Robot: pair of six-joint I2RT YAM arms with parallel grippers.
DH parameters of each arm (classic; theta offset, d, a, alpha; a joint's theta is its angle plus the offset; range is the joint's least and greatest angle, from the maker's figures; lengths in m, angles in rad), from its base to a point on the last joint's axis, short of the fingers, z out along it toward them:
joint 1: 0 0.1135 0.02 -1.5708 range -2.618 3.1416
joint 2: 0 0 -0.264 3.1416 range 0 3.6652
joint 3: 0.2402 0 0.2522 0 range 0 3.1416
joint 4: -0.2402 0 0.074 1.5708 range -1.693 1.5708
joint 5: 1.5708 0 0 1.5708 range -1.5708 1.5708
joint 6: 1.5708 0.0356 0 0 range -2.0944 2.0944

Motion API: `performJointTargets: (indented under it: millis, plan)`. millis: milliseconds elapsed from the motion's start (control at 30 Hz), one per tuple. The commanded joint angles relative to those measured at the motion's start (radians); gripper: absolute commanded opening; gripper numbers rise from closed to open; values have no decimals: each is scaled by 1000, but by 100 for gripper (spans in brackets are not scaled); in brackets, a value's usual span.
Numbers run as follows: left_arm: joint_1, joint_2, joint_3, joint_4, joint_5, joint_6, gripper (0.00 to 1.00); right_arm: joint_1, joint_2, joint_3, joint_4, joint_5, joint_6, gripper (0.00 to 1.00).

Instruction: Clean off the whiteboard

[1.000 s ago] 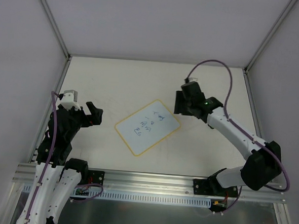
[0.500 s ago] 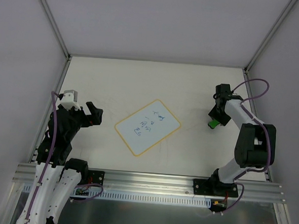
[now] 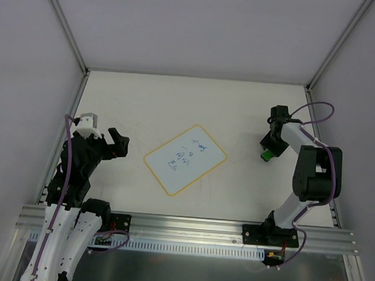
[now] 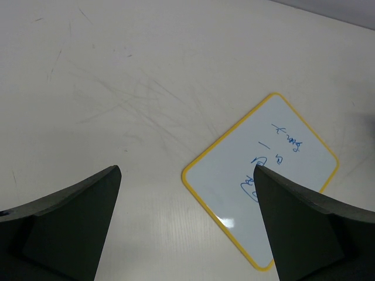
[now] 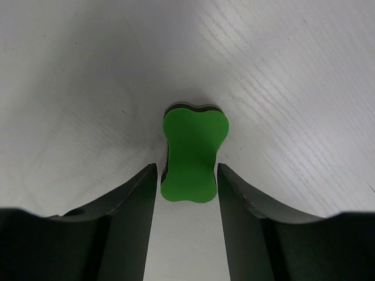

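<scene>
Change since earlier: right arm has swung away from the far right corner of the whiteboard (image 3: pixel 185 159) to the right side of the table (image 3: pixel 145 100); over the last half second it has barely shifted. Left arm and board unchanged.
Whiteboard: flat on the table, centre, turned diagonally; yellow rim, blue handwriting on it. Nothing touches it.
Right gripper (image 3: pixel 268 150): down over the green eraser (image 3: pixel 265 156). Wrist view shows a finger (image 5: pixel 126 216) close on each side of the eraser's near end; cannot tell whether they press it or just flank it.
Eraser: bone-shaped, green top over a dark layer, lying on the table well right of the board.
Left gripper (image 3: pixel 114 142): fingers spread wide, nothing between them, held left of the board and apart from it. Wrist view shows the board's left corner between the fingertips.
Edges: the eraser is near the table's right edge, where a wall panel (image 3: pixel 362 94) rises. Left arm is close to the left edge and its wall.
Open room: bare scuffed tabletop between board and eraser, and all along the far side.
In the way: purple cable (image 3: pixel 316 113) loops above the right wrist; metal rail (image 3: pixel 188 226) along the near edge.
</scene>
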Motion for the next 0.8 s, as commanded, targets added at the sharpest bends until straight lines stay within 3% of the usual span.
performJointTargets:
  millis: [0,433,633,767]
  plan:
    - [-13,3,-8,37,14,6,99,-11,7,34,25,-6,10,49]
    - [-12,10,-7,36,15,8,99,-31,27,23,34,-20,10,44]
    - [-13,27,-8,36,17,0,99,-31,1,11,39,-32,-7,28]
    - [-13,137,-5,39,47,-21,99,-2,-40,-7,50,-48,-30,16]
